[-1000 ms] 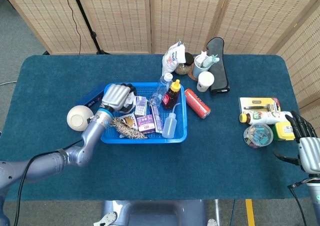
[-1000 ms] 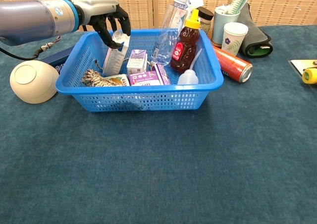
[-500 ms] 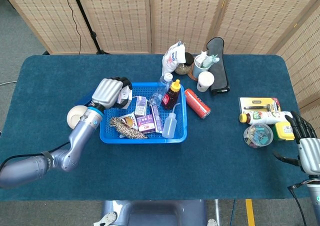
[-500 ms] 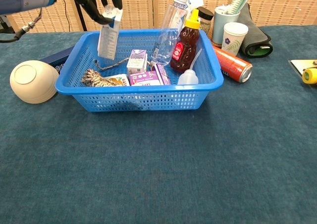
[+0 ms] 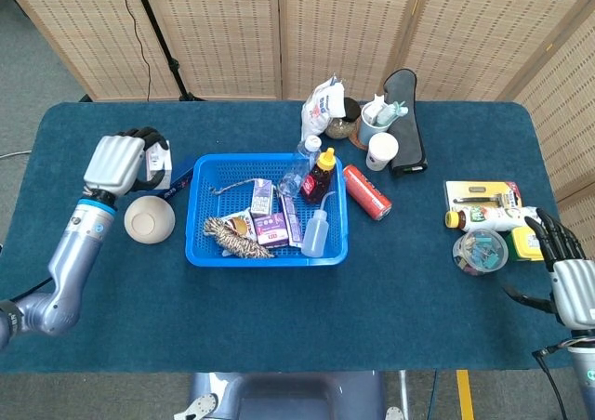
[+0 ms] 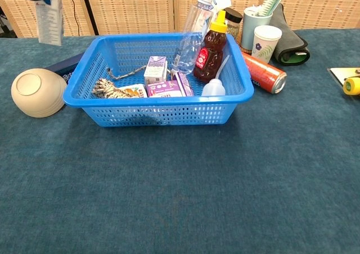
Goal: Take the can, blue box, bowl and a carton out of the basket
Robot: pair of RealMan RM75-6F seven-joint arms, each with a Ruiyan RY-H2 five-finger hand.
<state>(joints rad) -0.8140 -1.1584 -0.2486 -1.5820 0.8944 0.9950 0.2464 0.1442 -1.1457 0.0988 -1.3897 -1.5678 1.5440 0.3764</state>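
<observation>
My left hand [image 5: 123,161] is raised left of the blue basket [image 5: 265,257] and grips a white carton [image 5: 156,167], which hangs at the upper left in the chest view [image 6: 49,18]. Below the hand the cream bowl [image 5: 150,220] lies on the table beside the basket [image 6: 157,101]. The blue box [image 5: 182,173] lies against the basket's far left corner. On the table right of the basket lies the red can [image 5: 367,190]. Purple cartons [image 5: 270,223] stay inside the basket. At the table's right edge my right hand [image 5: 569,273] rests open, holding nothing.
The basket also holds a honey bottle [image 5: 323,173], a clear water bottle [image 5: 297,169], a squeeze bottle [image 5: 316,234] and a rope bundle [image 5: 237,239]. Cups [image 5: 382,149] and a black pouch [image 5: 405,123] stand behind it. Small packets and a round tub [image 5: 480,251] lie near my right hand.
My left hand lifted the white carton out of the basket and carried it up and to the left, past the basket's rim to above the bowl. The right hand barely moved.
</observation>
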